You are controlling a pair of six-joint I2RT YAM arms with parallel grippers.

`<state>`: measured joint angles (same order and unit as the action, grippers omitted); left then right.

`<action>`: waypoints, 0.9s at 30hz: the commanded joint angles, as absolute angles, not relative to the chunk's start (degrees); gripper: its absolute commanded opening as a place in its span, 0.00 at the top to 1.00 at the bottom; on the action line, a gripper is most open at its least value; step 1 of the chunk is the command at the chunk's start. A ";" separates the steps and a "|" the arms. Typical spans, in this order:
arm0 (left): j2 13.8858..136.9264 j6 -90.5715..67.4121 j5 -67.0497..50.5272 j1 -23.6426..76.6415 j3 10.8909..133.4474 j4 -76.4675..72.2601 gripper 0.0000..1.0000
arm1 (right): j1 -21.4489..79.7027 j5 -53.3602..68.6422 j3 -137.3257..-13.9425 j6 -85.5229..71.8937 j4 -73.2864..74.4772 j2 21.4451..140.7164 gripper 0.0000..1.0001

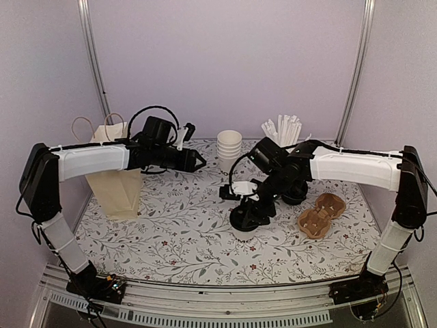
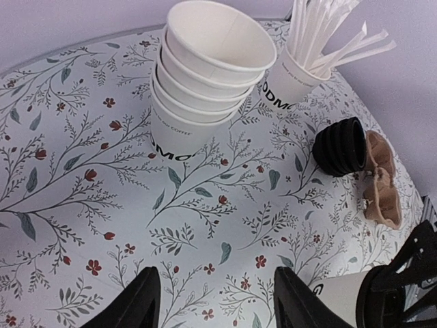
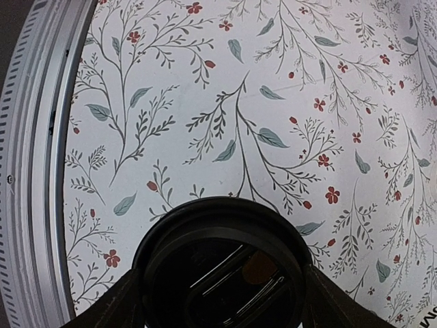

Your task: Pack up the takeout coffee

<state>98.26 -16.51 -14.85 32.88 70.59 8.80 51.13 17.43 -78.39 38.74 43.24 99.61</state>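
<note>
White paper cup with black lettering [image 2: 338, 301]: stands upright on the flower-printed table cover [image 1: 177, 232] near the middle of the table, in front of the cup stack and apart from the carrier.
Round black plastic lid [image 3: 220, 246]: sits on top of that cup, seen from straight above in the right wrist view.
Right gripper [image 3: 222, 283]: clasps the lid, with one finger [image 3: 119, 304] against each side of its rim.
Left gripper [image 2: 215, 287]: released, fingers [image 2: 130, 304] spread with only table cover between them; hangs above the table, well apart from the lidded cup, and points toward the cup stack.
Stack of white paper cups [image 2: 205, 89]: upright at the back centre, with black lettering low on the bottom cup.
White cup of paper-wrapped straws [image 2: 293, 78]: upright just beside the stack.
Ribbed stack of black lids [image 2: 339, 145]: stands upright, just beside the carrier.
Brown moulded-pulp cup carrier [image 1: 321, 213]: lies flat on the cover, under the right arm's reach.
Cream paper bag with loop handles [image 1: 119, 181]: upright at the back left, partly behind the left arm.
</note>
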 commanded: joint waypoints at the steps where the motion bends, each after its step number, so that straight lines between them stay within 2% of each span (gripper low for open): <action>1: 96.79 -16.02 -16.05 32.78 70.58 7.38 0.41 | 51.86 14.56 -79.16 38.93 44.02 100.23 0.30; 5: 96.97 -16.01 -16.36 32.79 70.58 7.42 0.41 | 51.86 13.78 -79.41 38.25 43.95 98.84 0.36; 11: 97.13 -16.03 -16.94 32.83 70.58 7.40 0.41 | 48.58 15.39 -80.02 37.20 44.96 94.92 0.38; 19: 97.58 -15.93 -17.79 32.78 70.74 7.43 0.41 | 33.82 22.60 -81.45 35.93 47.91 88.80 0.38; 27: 98.03 -15.98 -18.79 32.79 71.04 7.53 0.41 | 13.42 26.17 -77.93 36.47 50.35 79.73 0.39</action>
<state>98.26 -16.49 -17.61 32.88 70.59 8.71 21.28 22.92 -79.77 36.49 47.59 84.12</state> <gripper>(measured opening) 0.587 0.717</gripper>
